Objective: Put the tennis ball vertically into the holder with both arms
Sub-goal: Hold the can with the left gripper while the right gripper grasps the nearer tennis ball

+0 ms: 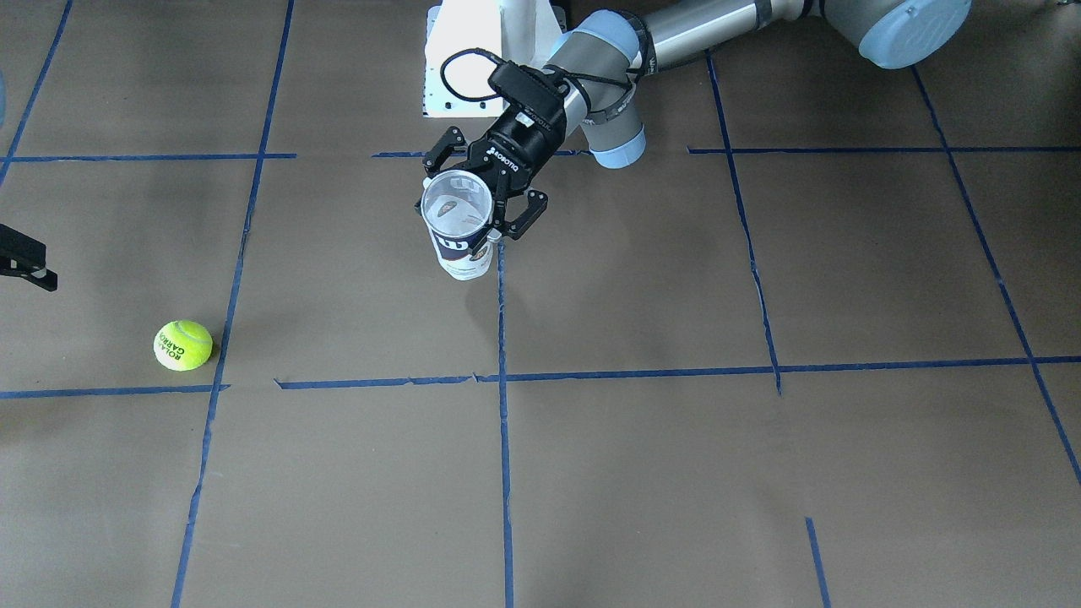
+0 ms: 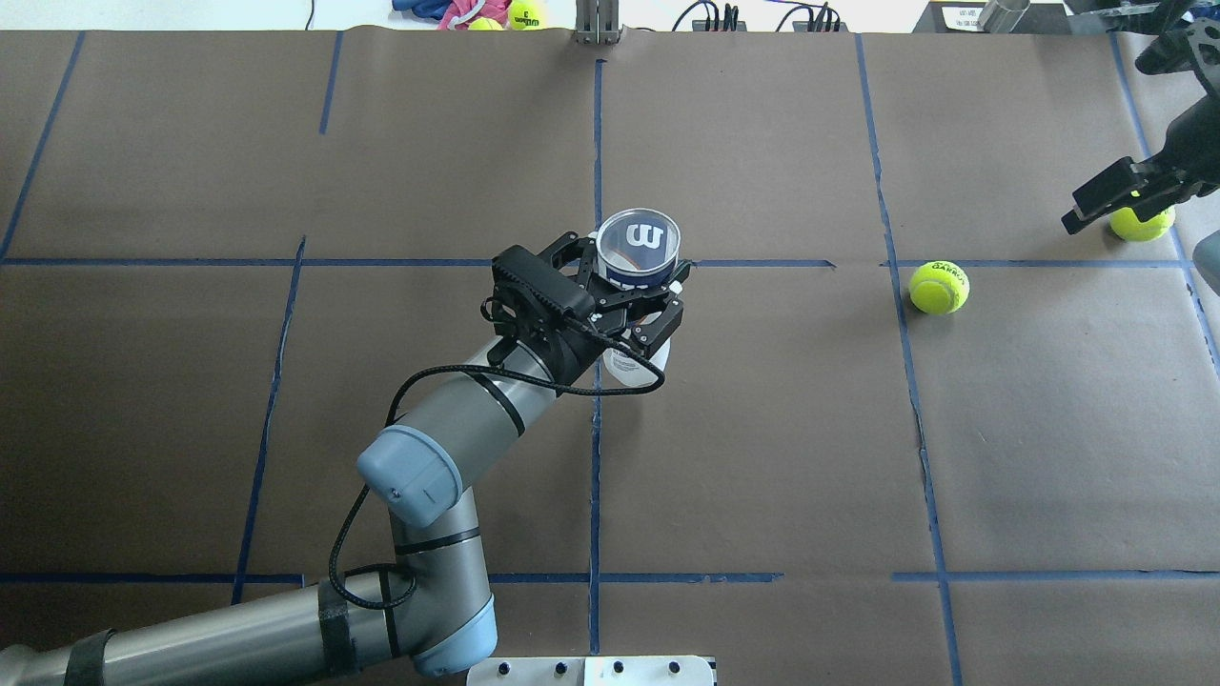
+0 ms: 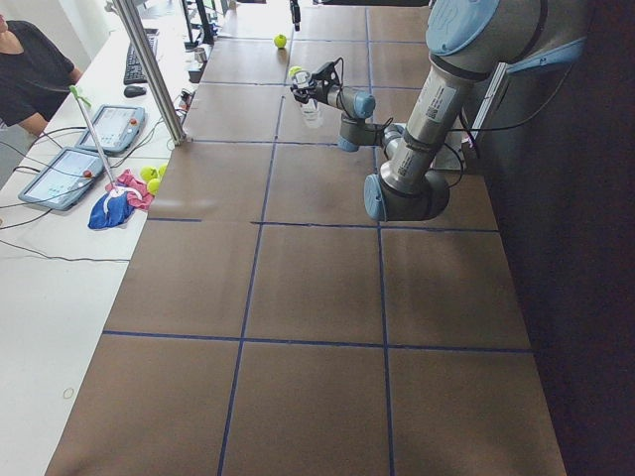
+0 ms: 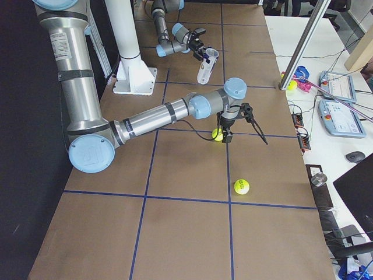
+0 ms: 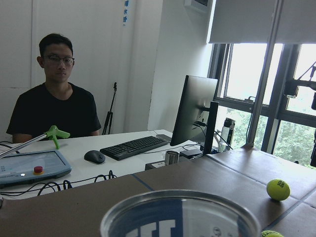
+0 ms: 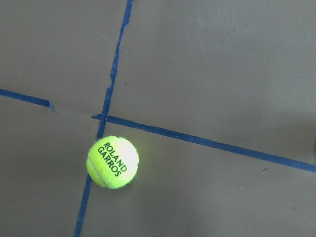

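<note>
Overhead exterior as the main reference. Biggest thing by far: brown paper-covered table [image 2: 762, 429], cut into big squares by blue tape [image 2: 596, 429]. Next up, left arm [image 2: 448, 419], in from the lower left of that view and stretched to about the table's middle. Then right arm [image 4: 151, 119], easiest to follow in the exterior right view, stretched out toward the table's right end. Also a white pedestal base [image 4: 125, 52] at the robot-side edge of the table. Plus an operator [image 5: 57, 106] in black tee and glasses, caught by the left wrist cam, sitting well back from everything.

Down to the smaller stuff. First the left gripper [image 2: 629, 286], clamped around the holder [image 1: 460, 249], fingers on either side of its upper part just under the metal rim. Upright or nearly so, mouth facing up, navy label and white W showing. Base touching the table or hanging just above it? Hanging, well clear of it. Then the right gripper [image 4: 245, 140], hanging above the table, fingers spread wide, nothing between them.

Now the tennis ball [image 2: 939, 288]: lying on the table over on the right side, just beside a tape crossing, well apart from the holder, ROLAND GARROS lettering plain in the right wrist cam. Further right, a second ball [image 2: 1141, 221], partly behind a black finger [image 2: 1110, 195] in the overhead. Lastly a few spare balls [image 2: 522, 13] past the table's far edge, next to a pink cloth [image 2: 462, 11].
</note>
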{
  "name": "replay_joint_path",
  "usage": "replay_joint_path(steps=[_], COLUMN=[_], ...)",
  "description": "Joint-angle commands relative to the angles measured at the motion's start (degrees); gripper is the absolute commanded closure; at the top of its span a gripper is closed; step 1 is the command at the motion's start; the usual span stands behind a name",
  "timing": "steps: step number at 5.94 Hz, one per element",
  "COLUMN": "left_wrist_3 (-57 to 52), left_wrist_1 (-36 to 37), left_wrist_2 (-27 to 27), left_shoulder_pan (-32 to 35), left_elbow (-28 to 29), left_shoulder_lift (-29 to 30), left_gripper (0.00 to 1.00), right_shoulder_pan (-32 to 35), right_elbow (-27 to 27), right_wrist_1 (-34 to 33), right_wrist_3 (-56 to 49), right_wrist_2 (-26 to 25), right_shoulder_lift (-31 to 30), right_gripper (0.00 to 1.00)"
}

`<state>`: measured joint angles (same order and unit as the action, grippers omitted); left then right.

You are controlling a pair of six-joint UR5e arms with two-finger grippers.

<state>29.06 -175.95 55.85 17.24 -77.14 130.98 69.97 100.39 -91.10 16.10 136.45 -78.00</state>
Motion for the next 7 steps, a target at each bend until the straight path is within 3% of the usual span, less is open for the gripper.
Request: replay_joint_path(steps=[1,2,4,7], left_wrist_3=[-3.36,-8.7,-13.31,-14.47], left_wrist_1=[-4.81,-7.88,-9.76,-9.32], left_wrist_2=[-1.45,-1.45,-1.36,-0.92], left_shoulder_pan=[-1.68,-2.81,-3.53,-3.62], left_elbow=[0.5,0.59,0.24,0.06], left_shoulder_lift=[-3.34,-3.54,-3.19,-2.84], left_gripper=[0.2,0.2,0.19,0.12], right_shoulder_pan=[-1.58,-3.33,-6.15,-6.33], right_elbow=[-0.99,-0.9,-0.99,-0.81], right_wrist_1=[4.84,8.27,8.57,8.57], right_wrist_3=[4.87,8.13,8.6,8.69], right_wrist_2=[-1.09,-3.88,-9.51,-9.62], right_shoulder_lift=[0.83,0.83,0.83,0.83], right_gripper=[0.0,0.0,0.0,0.0])
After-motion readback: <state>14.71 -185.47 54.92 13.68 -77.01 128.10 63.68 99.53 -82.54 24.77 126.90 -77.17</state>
